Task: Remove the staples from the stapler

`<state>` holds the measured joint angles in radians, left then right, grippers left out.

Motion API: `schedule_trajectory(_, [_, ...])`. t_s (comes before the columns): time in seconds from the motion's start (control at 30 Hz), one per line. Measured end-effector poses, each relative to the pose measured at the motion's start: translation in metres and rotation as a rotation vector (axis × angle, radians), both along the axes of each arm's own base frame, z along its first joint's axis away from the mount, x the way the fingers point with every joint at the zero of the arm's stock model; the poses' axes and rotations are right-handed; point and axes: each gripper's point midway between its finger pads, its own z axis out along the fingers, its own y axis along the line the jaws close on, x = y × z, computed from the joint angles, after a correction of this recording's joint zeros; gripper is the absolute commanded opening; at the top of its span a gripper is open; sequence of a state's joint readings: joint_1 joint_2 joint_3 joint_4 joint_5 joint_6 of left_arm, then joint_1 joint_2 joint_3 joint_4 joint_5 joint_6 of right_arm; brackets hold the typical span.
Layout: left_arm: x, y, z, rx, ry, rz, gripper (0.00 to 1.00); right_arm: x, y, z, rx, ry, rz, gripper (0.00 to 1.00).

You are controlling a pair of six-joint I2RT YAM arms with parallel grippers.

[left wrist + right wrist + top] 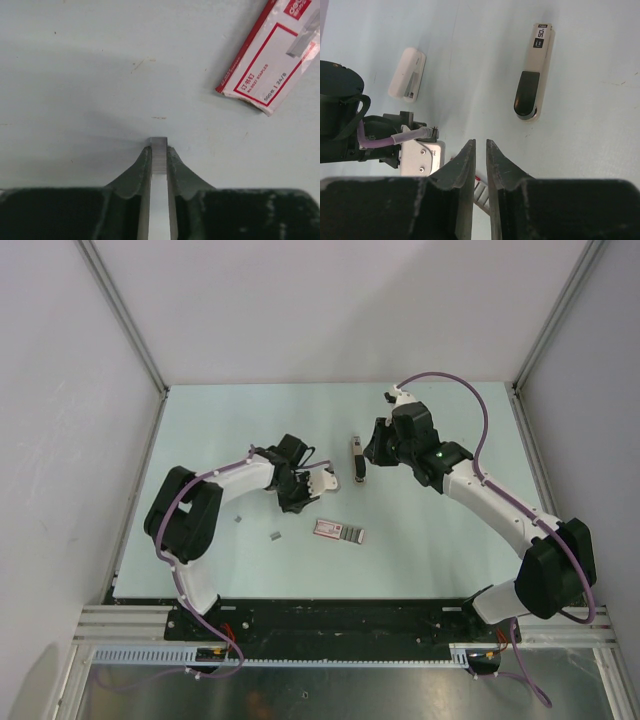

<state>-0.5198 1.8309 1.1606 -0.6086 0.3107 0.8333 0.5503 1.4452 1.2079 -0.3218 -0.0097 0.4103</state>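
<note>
The stapler (357, 458) lies on the table between the two grippers. In the right wrist view the stapler (535, 70) is a white oblong with a dark grey end. My left gripper (303, 496) is shut on a short grey strip of staples (159, 155), held just above the table. My right gripper (376, 452) hovers beside the stapler. Its fingers (468, 160) are almost together with nothing between them. Two small grey staple bits (275, 534) (238, 519) lie on the table left of the packet.
A flat pink-and-grey staple packet (340, 531) lies in front of the stapler and shows close to my left gripper (270, 55). A smaller white oblong piece (407, 74) lies beyond the left arm (340, 115). Walls close in the table on three sides.
</note>
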Motion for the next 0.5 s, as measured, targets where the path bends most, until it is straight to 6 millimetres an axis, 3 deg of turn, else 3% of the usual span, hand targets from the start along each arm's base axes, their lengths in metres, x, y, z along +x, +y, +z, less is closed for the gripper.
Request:
schedule_trajectory(0.3, [0.009, -0.008, 0.012, -0.027, -0.003, 0.053, 0.0, -0.003, 0.002, 0.004, 0.016, 0.0, 0.014, 0.48])
schedule_trajectory(0.4, [0.022, -0.017, 0.029, -0.081, -0.013, 0.103, 0.0, -0.005, 0.001, 0.013, 0.037, -0.014, 0.02, 0.53])
schedule_trajectory(0.5, [0.043, -0.03, 0.061, -0.187, -0.019, 0.175, 0.0, -0.007, -0.003, 0.029, 0.073, -0.042, 0.027, 0.55])
